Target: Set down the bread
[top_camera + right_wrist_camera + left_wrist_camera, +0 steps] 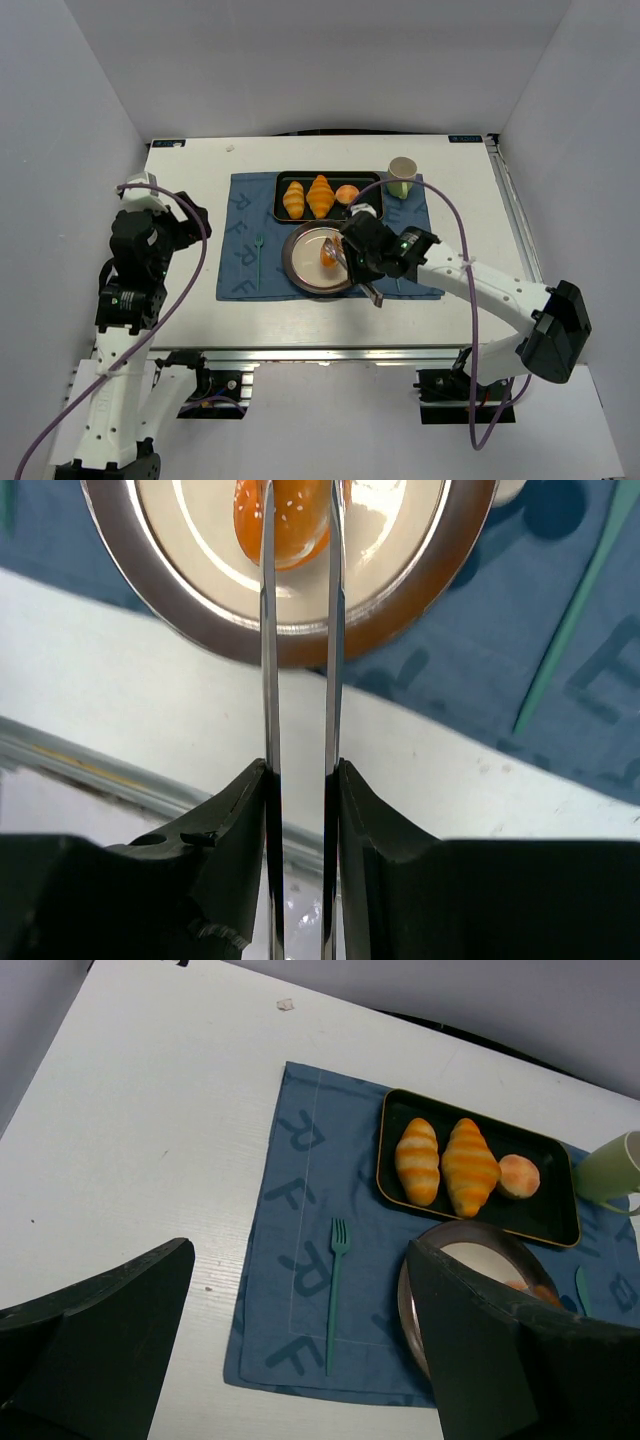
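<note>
Top view: the right gripper (356,262) is clamped on a pair of thin metal tongs (372,292). The tong tips reach forward from it and pinch the small glossy orange-brown bread roll (328,254) over the round silver-rimmed plate (300,280). The left gripper (190,222) hangs well off to the side, over the bare white table (190,180).

Left wrist view: the left gripper (300,1250) has its jaws wide apart and holds nothing. Ahead of it lie the teal plastic fork (335,1290) on the blue cloth mat (300,1160) and, farther on, the black rectangular tray (560,1230) with two ridged golden croissants (418,1160) and a pale round bun (518,1175).

Right wrist view: the black fingers (240,800) squeeze the two blades (268,660) almost parallel. The roll (290,520) sits between their far tips, inside the plate's rim (200,630). Whether it rests on the plate I cannot tell.

The step in hand looks like the set-down. Next would be easing the squeeze so the blades spring apart, then drawing back without dragging the roll.
</note>
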You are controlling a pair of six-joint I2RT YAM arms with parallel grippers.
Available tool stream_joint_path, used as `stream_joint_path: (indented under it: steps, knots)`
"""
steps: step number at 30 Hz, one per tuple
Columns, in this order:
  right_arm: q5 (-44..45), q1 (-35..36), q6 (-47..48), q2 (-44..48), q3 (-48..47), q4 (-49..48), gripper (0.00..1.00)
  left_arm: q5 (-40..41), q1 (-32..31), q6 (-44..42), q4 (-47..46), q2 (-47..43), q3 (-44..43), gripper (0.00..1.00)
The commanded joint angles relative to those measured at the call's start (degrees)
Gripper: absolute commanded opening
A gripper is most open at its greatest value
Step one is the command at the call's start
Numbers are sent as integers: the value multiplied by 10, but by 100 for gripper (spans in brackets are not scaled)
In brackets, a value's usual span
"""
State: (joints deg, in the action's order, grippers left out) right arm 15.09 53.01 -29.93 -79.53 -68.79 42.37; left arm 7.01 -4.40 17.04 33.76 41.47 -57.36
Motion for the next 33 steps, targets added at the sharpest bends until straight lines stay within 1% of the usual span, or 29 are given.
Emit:
stream_joint_path:
  steps: [1,5,8,10,11,15,16,20,33]
  knots:
    - [3,18,-25,16,30,-31,35,-2,-2,13,17,-16,8,98]
    - [1,24,-31,4,46,-44,35,-2,-2,10,28,-13,1,98]
    - [1,24,-32,-3,54,-57,37,-1,-2,11,31,-14,1,98]
    - [3,25,-31,-6,56,-62,41,-5,-2,12,28,-15,2,98]
    - [3,25,-31,-9,54,-61,46,-6,-2,14,27,-15,4,98]
    - [1,27,-33,-6,45,-56,58,-12,-2,17,26,-12,5,98]
    - [1,27,-32,-4,43,-55,59,-12,-2,17,27,-12,5,98]
    - [4,26,-33,5,34,-45,60,-17,-2,17,25,-14,2,98]
    - [52,27,-43,50,-8,1,60,-21,-2,19,27,-16,-3,98]
